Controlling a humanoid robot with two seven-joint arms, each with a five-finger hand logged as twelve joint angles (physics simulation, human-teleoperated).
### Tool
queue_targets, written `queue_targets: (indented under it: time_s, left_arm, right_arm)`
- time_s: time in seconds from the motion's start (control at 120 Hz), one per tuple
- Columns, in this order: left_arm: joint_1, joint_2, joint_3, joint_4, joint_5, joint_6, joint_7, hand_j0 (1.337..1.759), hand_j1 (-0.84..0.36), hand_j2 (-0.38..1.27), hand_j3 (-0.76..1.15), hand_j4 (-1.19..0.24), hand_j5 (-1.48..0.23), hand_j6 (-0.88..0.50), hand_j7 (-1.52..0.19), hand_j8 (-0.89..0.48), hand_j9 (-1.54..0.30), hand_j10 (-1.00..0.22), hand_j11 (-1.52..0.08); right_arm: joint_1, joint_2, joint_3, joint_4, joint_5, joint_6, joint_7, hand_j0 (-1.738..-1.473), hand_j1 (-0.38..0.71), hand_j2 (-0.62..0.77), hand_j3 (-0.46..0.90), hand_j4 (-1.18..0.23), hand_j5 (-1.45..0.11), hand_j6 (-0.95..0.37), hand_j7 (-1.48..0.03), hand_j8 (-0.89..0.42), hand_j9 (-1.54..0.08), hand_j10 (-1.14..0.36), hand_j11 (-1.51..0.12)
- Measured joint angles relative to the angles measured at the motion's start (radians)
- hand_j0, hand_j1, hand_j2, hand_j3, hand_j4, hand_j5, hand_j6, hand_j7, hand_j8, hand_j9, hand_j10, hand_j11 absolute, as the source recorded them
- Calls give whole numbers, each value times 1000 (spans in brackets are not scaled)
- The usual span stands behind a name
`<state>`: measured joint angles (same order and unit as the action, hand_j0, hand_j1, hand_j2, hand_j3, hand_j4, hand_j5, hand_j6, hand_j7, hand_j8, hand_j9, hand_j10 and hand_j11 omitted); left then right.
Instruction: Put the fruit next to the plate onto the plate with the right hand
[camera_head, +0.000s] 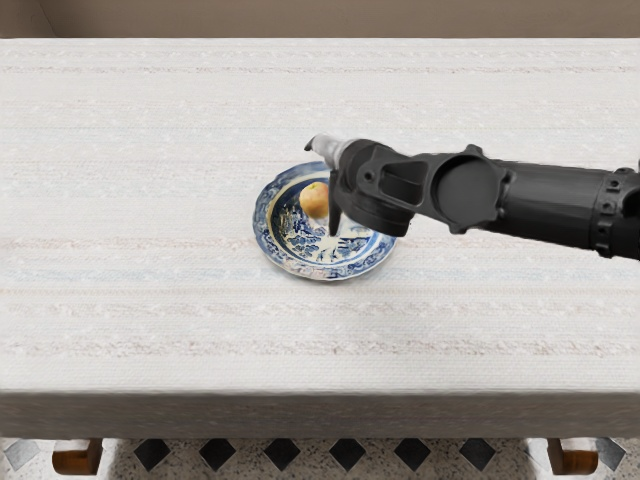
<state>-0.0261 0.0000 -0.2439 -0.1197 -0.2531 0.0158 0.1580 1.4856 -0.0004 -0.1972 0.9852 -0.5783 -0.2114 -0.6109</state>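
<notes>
A small orange-yellow fruit (314, 198) lies on the blue-and-white patterned plate (283, 238) in the middle of the table, inside its upper half. My right hand (328, 195) reaches in from the right and hovers at the fruit's right side, over the plate. Its fingers are spread wide: one pale fingertip (320, 147) points up beyond the plate's far rim, and another (333, 238) points down over the plate's centre. Neither closes on the fruit. The palm hides the plate's right part. No left arm shows.
The pale striped table (150, 280) stretches wide on all sides of the plate. Its front edge runs along the bottom, with a chequered floor below. The dark right forearm (540, 205) crosses above the table's right half.
</notes>
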Motion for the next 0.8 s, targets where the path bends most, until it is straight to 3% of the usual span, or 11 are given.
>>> queue_targets:
  time_s: [0.042,0.083,0.108,0.175,0.258,0.375,0.492,0.617,0.8]
  left_arm:
    - [0,0,0,0,0,0,0,1658,349,0,0,0,0,-1,0,-1,0,0,0]
    - [0,0,0,0,0,0,0,1658,349,0,0,0,0,-1,0,-1,0,0,0]
    - [0,0,0,0,0,0,0,1658,349,0,0,0,0,-1,0,0,0,0,0]
    - [0,0,0,0,0,0,0,1658,349,0,0,0,0,0,0,0,0,0,0]
    - [0,0,0,0,0,0,0,1658,349,0,0,0,0,0,0,0,0,0,0]
    - [0,0,0,0,0,0,0,1658,349,0,0,0,0,-1,0,0,0,0,0]
    - [0,0,0,0,0,0,0,1658,349,0,0,0,0,0,0,0,0,0,0]
    - [0,0,0,0,0,0,0,1658,349,0,0,0,0,0,0,0,0,0,0]
    - [0,0,0,0,0,0,0,1658,349,0,0,0,0,0,0,0,0,0,0]
  right_arm:
    - [-49,0,111,-1,17,78,0,-1656,-258,-3,0,-76,-143,-56,-138,-70,-142,-105,-142]
    - [-107,0,252,-2,26,196,0,-1657,-274,-2,0,-64,-114,-44,-113,96,-115,171,-116]
    - [-137,-2,332,-2,37,273,0,-1657,-282,-2,0,-59,-100,-39,-100,83,-100,288,-102]
    - [-184,-56,480,-3,159,482,0,-1657,-301,-1,0,-43,-73,-28,-72,60,-73,226,-74]
    - [-205,-148,570,-5,351,669,0,-1658,-317,-1,0,-29,-48,-19,-48,39,-48,150,-49]
    - [-228,-278,612,-5,620,772,0,-1658,-331,0,0,-16,-27,-11,-27,22,-27,85,-28]
    - [-291,-370,607,-2,793,806,0,-1658,-339,0,0,-9,-15,-6,-15,13,-15,48,-16]
    - [-398,-506,592,1,870,818,0,-1658,-344,0,0,-4,-8,-2,-8,8,-8,26,-8]
    - [-470,-705,562,0,901,822,0,-1658,-347,0,0,-1,-3,1,-3,5,-3,12,-3]
